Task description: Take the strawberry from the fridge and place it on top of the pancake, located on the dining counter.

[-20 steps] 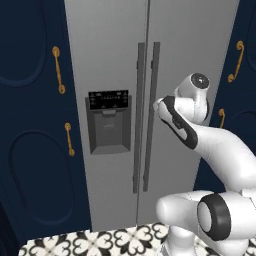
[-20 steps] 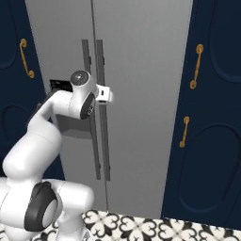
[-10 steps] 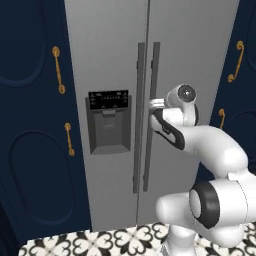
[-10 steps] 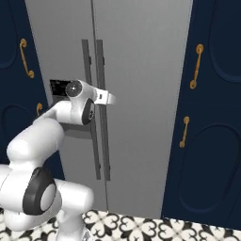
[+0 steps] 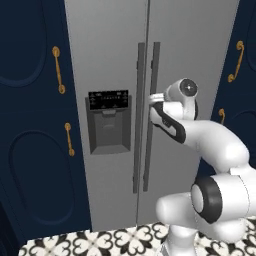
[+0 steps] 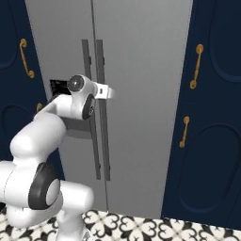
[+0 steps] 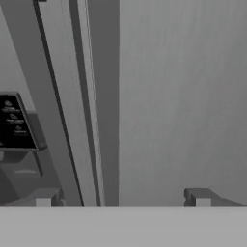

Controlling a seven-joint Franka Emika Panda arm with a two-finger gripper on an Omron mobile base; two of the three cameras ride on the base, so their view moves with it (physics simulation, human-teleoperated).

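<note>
The gripper (image 7: 123, 201) has swung in close to the right-hand handle (image 5: 154, 85) of the closed fridge (image 5: 110, 60), jaws spread wide and empty (the strawberry presumably inside).

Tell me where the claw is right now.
The claw is open, up against the closed fridge at mid height, near the right door's long vertical handle, right of the black dispenser panel in the left base view.

Kitchen: fridge (image 5: 115, 100), navy cabinets (image 5: 35, 125).
</note>
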